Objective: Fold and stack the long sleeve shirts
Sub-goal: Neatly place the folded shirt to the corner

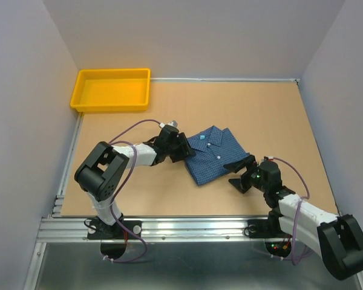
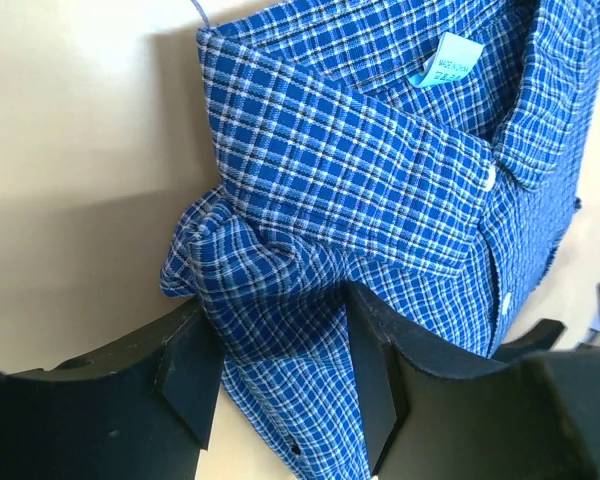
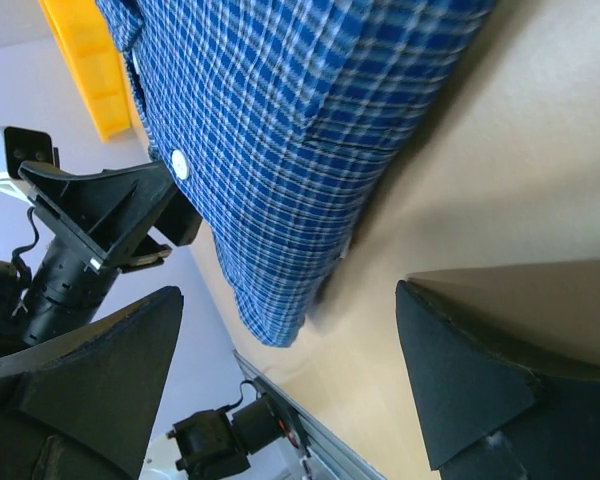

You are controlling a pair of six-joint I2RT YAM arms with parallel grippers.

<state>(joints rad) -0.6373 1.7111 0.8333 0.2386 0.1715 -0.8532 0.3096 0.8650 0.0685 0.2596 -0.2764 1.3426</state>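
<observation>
One long sleeve shirt, blue small-check with pale buttons, lies folded in the middle of the table, collar to the upper left. My left gripper sits at its left edge. In the left wrist view its jaws are partly closed on a bunched fold of the shirt below the collar, so the left gripper has cloth between its fingers. My right gripper hovers at the shirt's lower right edge. It is wide open, right gripper, with only bare table and the corner of the shirt ahead.
A yellow tray stands at the table's far left corner, also seen as the yellow tray in the right wrist view. Grey walls close in the left, right and back. A metal rail runs along the near edge.
</observation>
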